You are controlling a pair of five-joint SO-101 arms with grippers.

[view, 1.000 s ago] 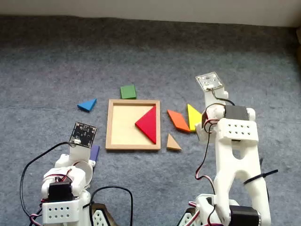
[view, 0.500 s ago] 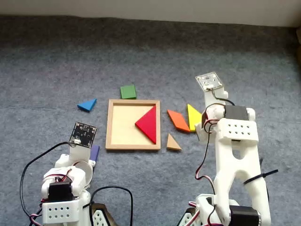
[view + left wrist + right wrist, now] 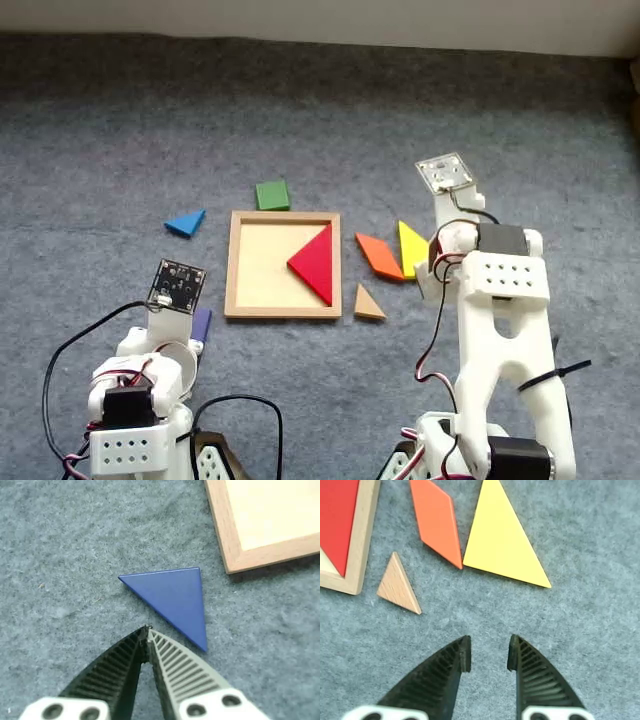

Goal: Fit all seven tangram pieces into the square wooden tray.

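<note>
Unmoved, everything. Left gripper (image 3: 147, 632), jaws together, beside dark blue triangle (image 3: 172, 597) at tray's (image 3: 231, 270) near-left corner; right gripper (image 3: 489, 652), jaws apart, near yellow triangle (image 3: 502, 545) right of tray. Likely thin, stiff, light: pinch across edges.

I see the square wooden tray (image 3: 232, 268) holding the red triangle (image 3: 316, 263) flat against its right wall, with the green square (image 3: 271, 195), light blue triangle (image 3: 186, 223), navy triangle (image 3: 172, 597), orange parallelogram (image 3: 380, 256), yellow triangle (image 3: 411, 247) and tan triangle (image 3: 367, 304) lying around it.
</note>
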